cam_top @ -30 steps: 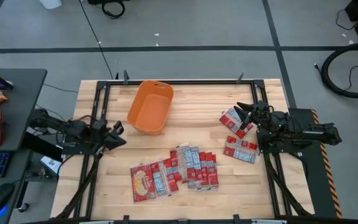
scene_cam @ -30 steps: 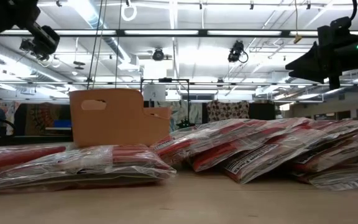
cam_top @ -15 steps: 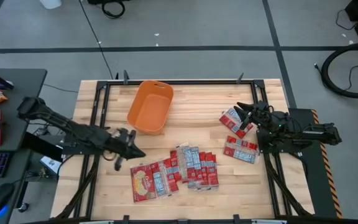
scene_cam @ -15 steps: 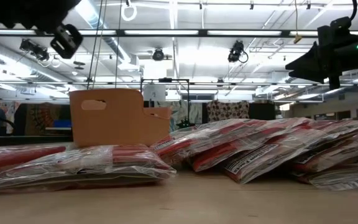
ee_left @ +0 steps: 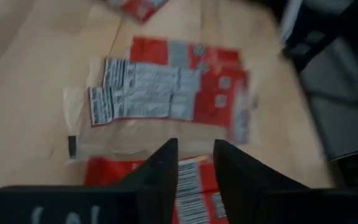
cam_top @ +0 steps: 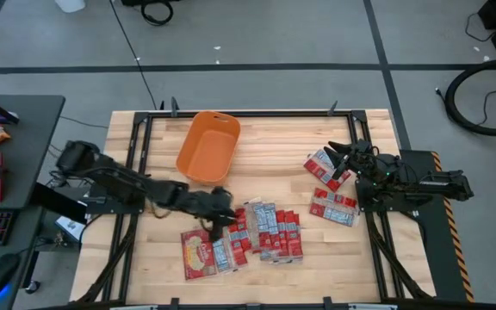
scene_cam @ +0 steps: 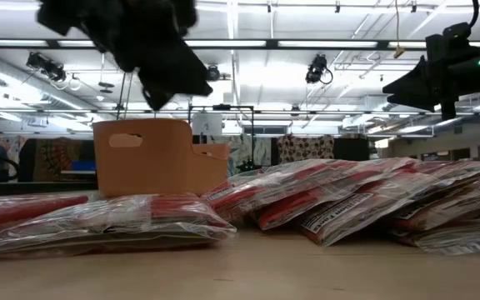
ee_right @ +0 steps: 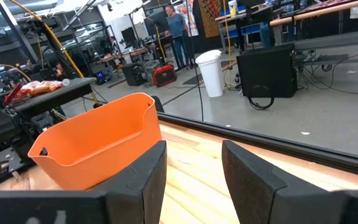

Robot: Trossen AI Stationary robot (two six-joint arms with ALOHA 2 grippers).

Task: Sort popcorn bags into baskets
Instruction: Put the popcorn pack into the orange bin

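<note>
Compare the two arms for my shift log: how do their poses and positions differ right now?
The left gripper reaches far over the table, above the overlapping heap of red-and-white plastic popcorn bags at the front centre; the right gripper hangs back near the right edge, by two separate popcorn bags. The left wrist view looks down at bags; the right looks across at the orange plastic tub. Both show open, empty jaws.

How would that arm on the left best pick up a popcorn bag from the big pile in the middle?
Probably from straight above, pinching a free edge. The popcorn bags lie flat and overlap like shingles, so only edges give the fingers something to close on. The left gripper, fingers open, hangs over the pile's upper left edge, where a top bag's border is exposed.
</note>
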